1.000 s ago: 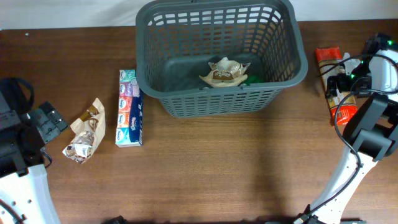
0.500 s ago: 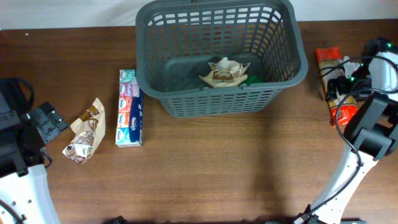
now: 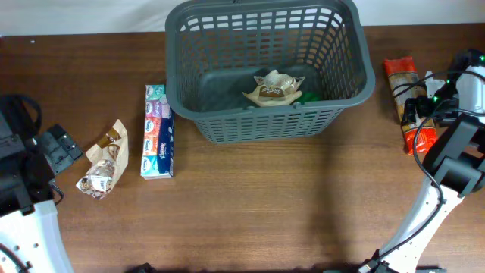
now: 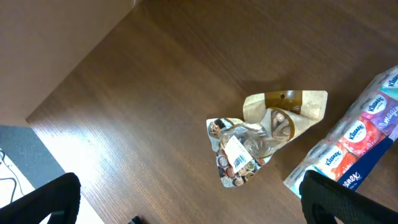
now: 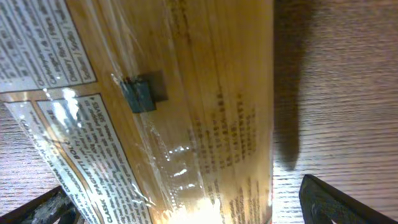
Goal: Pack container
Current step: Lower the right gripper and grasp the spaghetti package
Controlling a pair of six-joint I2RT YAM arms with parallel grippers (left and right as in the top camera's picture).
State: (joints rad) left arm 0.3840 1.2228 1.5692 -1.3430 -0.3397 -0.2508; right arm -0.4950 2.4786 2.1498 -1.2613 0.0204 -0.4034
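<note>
- Container [image 3: 265,125], a large dark grey plastic basket with slotted lattice walls, a solid floor and a thick rim, is sitting at the far middle of the brown wooden table [image 3: 265,216]. Only the overhead view is showing it; neither wrist camera is catching any part of it.
- Right gripper [image 5: 196,208] is hanging low over a long orange packet [image 3: 398,76] with its jaws spread wide. One dark fingertip is sitting in each lower corner of the right wrist view, and a strip of bare wood is showing between the packet and the right-hand fingertip.
- Left gripper [image 4: 196,205] is hovering over the table's left side, jaws likewise spread wide, with only wood lying between them.
- The long orange packet is lying lengthwise to the right of the container, apart from it. The overhead view is giving its colour, while the right wrist view is showing clear film, pale strands beneath it and a printed label.
- A tissue pack [image 3: 158,133] is lying just beside the container's left wall; whether they are touching cannot be told. Overhead it is reading as coloured blocks, and the left wrist view is showing the brand print.
- A crumpled snack bag [image 3: 102,161] is lying left of the tissue pack, near but apart. The barcode on its white sticker is readable only in the left wrist view.
- A tan wrapped packet [image 3: 273,87] is resting on the container's floor near the front wall.
- A small green item [image 3: 307,96] is lying beside it, mostly hidden by the lattice.
</note>
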